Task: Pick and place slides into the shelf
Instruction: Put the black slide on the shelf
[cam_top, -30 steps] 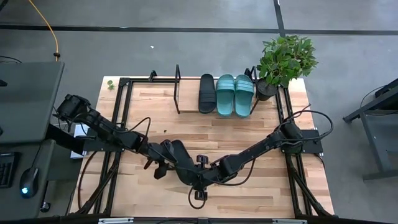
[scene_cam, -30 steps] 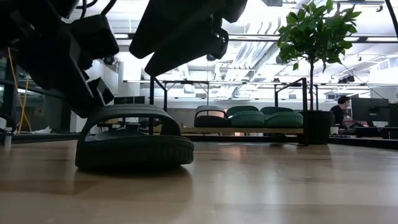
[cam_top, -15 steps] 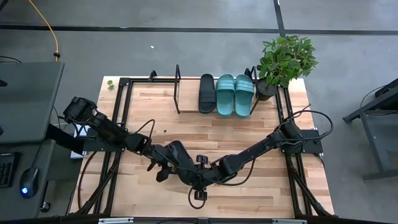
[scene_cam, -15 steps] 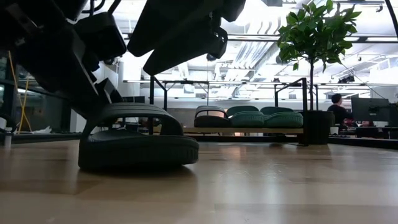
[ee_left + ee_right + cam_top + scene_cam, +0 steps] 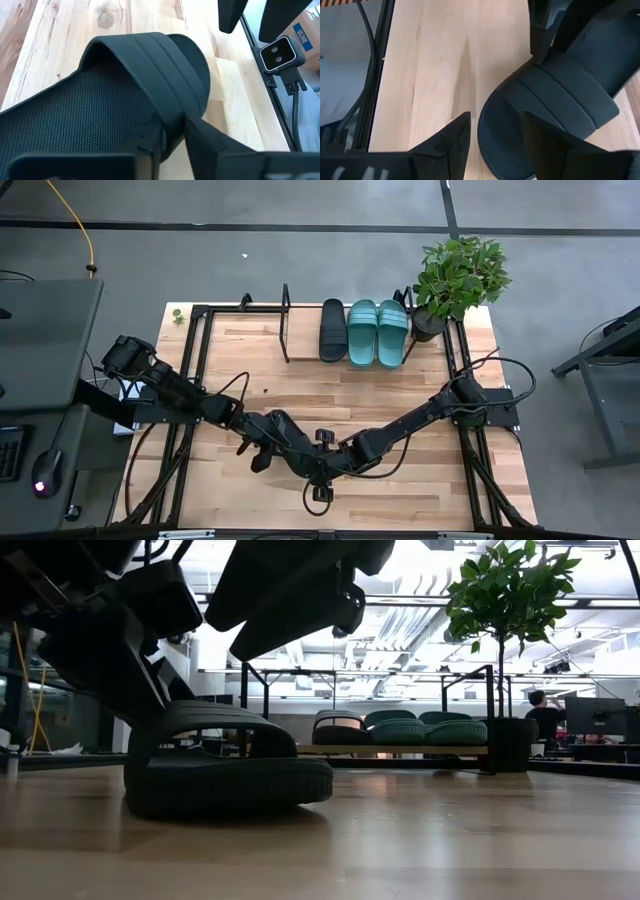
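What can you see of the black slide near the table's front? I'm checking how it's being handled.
The black rubber slide with a wide ribbed strap lies sole-down on the light wooden tabletop, well apart from the shelf. Its footbed looks finely textured and the strap arches over the toe end. The left tool grips the strap's edge, one finger inside and one outside. The right tool hovers open at the toe end; contact is unclear.

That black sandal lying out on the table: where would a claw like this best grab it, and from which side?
Probably at the side edge beside the strap. The black sandal lies flat, sole down, and its wide ribbed strap arches over the footbed, so one finger can slip inside while the other stays outside, coming from above. The left gripper grips it about there; the right gripper hovers open by the toe.
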`<state>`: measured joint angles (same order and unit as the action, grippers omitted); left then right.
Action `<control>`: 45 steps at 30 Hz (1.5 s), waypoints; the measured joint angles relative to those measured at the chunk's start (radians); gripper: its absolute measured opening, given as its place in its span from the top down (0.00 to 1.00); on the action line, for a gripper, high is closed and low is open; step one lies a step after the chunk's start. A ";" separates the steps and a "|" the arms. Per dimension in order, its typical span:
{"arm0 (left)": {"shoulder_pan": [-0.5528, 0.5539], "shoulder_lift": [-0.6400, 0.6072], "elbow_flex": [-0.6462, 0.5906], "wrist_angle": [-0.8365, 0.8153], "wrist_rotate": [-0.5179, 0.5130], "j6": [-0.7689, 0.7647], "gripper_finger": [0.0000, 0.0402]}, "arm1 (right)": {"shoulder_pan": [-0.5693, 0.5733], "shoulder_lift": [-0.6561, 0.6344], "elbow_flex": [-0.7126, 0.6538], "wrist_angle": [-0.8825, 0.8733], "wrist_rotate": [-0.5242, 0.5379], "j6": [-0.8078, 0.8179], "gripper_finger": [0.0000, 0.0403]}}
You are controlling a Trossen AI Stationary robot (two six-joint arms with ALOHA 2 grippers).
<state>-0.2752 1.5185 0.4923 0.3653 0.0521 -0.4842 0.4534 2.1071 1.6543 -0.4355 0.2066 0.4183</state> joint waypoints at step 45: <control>-0.001 -0.242 0.000 0.050 0.122 -0.011 0.99 | 0.177 -0.001 0.140 -0.023 0.744 -0.655 0.59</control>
<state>-0.2760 1.2768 0.4923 0.4152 0.1738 -0.4950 0.6304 2.1059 1.7939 -0.4585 0.9507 -0.2371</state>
